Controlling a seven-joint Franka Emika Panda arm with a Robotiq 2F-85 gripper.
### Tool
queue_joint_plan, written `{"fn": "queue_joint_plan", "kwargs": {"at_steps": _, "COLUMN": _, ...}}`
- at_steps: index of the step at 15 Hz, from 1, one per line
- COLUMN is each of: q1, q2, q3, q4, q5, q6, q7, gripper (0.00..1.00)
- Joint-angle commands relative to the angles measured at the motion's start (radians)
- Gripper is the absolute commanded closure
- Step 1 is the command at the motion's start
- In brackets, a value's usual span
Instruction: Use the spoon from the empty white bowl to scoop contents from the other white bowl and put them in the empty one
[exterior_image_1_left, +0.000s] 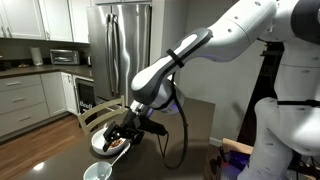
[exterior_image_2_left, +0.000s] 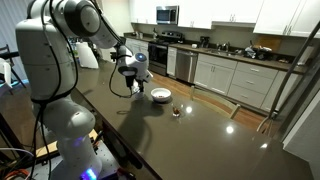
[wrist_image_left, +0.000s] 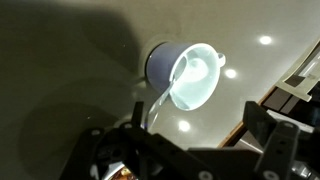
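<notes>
Black metal claw (exterior_image_1_left: 125, 134) is held low over the dark glossy counter (exterior_image_1_left: 195, 125), just above and beside the wide shallow round white bowl (exterior_image_1_left: 108, 147), in which small brown and tan chunks (exterior_image_1_left: 115, 145) are seen. Its fingers are spread; in the wrist view only blurred dark shapes are shown at the bottom. A slim pale silvery spoon (wrist_image_left: 160, 98) is seen running from among those shapes up across the rim of the smaller deeper plain white bowl (wrist_image_left: 195, 75), whose glossy inside is clean. In an exterior view this smaller bowl is placed just beside the wide bowl, at the lower picture edge. A broad open stretch of counter (exterior_image_2_left: 215, 140) is seen away from the arm.
</notes>
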Motion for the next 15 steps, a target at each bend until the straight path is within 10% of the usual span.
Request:
{"fn": "queue_joint_plan", "kwargs": {"at_steps": 1, "q1": -0.01, "q2": 0.004, "q3": -0.004, "q4": 0.002, "q5": 0.027, "q6": -0.046, "q7": -0.041, "gripper": 0.0}}
{"fn": "queue_joint_plan", "kwargs": {"at_steps": 6, "q1": -0.008, "q2": 0.001, "q3": -0.004, "q4": 0.0, "q5": 0.029, "q6": -0.039, "q7": -0.043, "gripper": 0.47}}
{"fn": "queue_joint_plan", "kwargs": {"at_steps": 15, "q1": -0.007, "q2": -0.001, "q3": -0.007, "q4": -0.003, "q5": 0.03, "q6": -0.034, "q7": -0.042, "gripper": 0.97}}
